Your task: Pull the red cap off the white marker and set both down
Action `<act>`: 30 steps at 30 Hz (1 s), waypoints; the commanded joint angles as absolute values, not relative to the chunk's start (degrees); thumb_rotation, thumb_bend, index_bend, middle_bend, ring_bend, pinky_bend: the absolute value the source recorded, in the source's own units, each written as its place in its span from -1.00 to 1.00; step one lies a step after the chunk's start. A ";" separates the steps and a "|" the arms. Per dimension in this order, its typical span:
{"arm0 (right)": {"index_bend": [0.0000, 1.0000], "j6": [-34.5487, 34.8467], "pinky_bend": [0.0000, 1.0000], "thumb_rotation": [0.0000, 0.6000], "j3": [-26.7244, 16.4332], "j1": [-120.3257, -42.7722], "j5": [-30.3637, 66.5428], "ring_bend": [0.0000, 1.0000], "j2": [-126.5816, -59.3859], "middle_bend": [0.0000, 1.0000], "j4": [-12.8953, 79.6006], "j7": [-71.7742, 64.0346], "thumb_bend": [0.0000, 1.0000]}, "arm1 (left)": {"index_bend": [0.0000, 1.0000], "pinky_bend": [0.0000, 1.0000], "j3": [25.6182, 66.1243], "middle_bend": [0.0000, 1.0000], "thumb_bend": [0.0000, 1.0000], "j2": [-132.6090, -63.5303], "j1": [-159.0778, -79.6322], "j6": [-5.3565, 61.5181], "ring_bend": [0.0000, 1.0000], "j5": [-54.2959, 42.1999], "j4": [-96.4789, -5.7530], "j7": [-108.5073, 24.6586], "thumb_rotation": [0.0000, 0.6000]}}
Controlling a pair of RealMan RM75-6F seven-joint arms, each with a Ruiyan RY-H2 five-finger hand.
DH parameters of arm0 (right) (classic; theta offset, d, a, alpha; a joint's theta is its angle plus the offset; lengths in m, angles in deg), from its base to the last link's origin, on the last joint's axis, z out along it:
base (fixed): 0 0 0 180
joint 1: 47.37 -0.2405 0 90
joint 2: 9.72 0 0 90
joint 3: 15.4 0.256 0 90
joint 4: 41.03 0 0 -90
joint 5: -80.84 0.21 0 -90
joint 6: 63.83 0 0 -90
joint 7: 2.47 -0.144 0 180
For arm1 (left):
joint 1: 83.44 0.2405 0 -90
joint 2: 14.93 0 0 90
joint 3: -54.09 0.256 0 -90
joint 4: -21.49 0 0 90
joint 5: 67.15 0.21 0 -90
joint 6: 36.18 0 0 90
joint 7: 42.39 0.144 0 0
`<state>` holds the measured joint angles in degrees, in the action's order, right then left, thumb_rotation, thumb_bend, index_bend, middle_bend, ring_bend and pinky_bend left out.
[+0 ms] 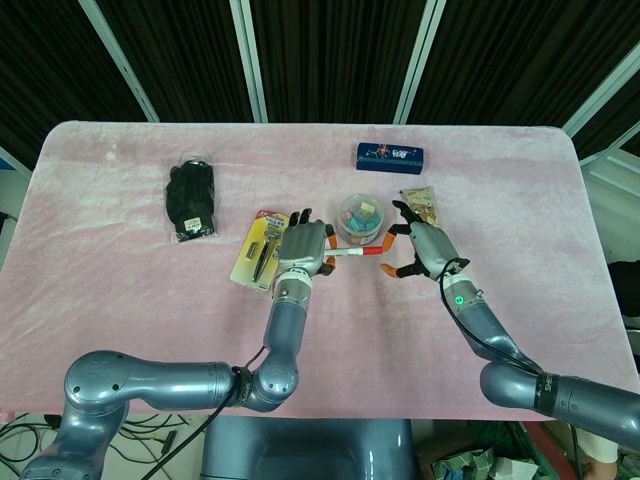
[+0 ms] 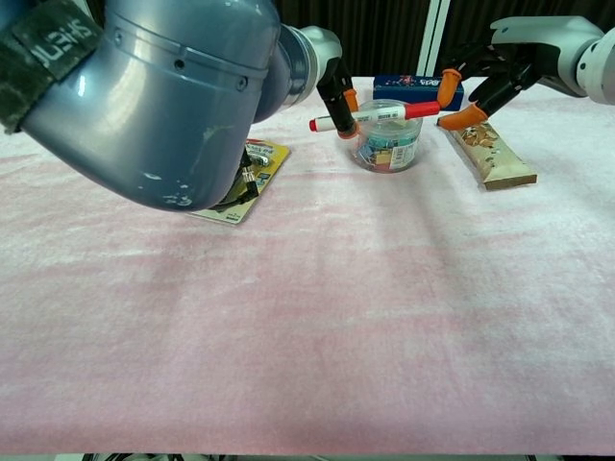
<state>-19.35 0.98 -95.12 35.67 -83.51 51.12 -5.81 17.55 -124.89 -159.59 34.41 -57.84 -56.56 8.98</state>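
My left hand [image 1: 302, 249] [image 2: 332, 86] holds the white marker [image 1: 347, 253] [image 2: 370, 116] level above the table, gripping its left part. The red cap [image 1: 371, 253] [image 2: 422, 109] is on the marker's right end and points toward my right hand [image 1: 422, 248] [image 2: 490, 75]. That hand has its fingers spread, with orange fingertips [image 2: 448, 80] right at the cap's tip. I cannot tell whether they touch it. In the chest view the marker hangs in front of a clear tub.
A clear tub of coloured clips [image 1: 359, 217] [image 2: 384, 142] stands just behind the marker. A yellow tool package [image 1: 260, 249] [image 2: 242, 182] lies left of it, a snack bar [image 1: 421, 205] [image 2: 489, 154] right, a blue box [image 1: 389, 156] behind, a black glove [image 1: 192, 199] far left.
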 commanded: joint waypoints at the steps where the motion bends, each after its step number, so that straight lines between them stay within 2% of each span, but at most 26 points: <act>1: 0.09 -19.38 -0.68 1.00 1.05 -95.14 35.65 -0.82 -83.55 -0.99 51.07 -5.83 -0.68 | 0.33 -1.00 17.60 -0.34 0.02 -124.95 -159.67 34.44 -1.00 -57.91 -56.52 9.02 1.00; 22: 0.04 -20.25 -0.68 1.00 1.15 -96.11 37.45 -0.82 -84.54 -0.99 49.64 -4.78 -0.68 | 0.33 -1.00 17.70 -0.33 0.02 -125.33 -159.89 34.55 -1.00 -57.83 -56.11 8.40 1.00; 30: 0.04 -20.34 -0.68 1.00 1.09 -96.27 38.21 -0.82 -85.08 -0.99 48.70 -4.56 -0.61 | 0.33 -1.00 17.75 -0.33 0.02 -125.44 -159.88 34.38 -1.00 -57.78 -56.54 8.12 1.00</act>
<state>-20.29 1.08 -96.24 38.15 -85.03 48.76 -4.55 17.74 -125.42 -159.89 34.42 -57.76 -56.49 8.15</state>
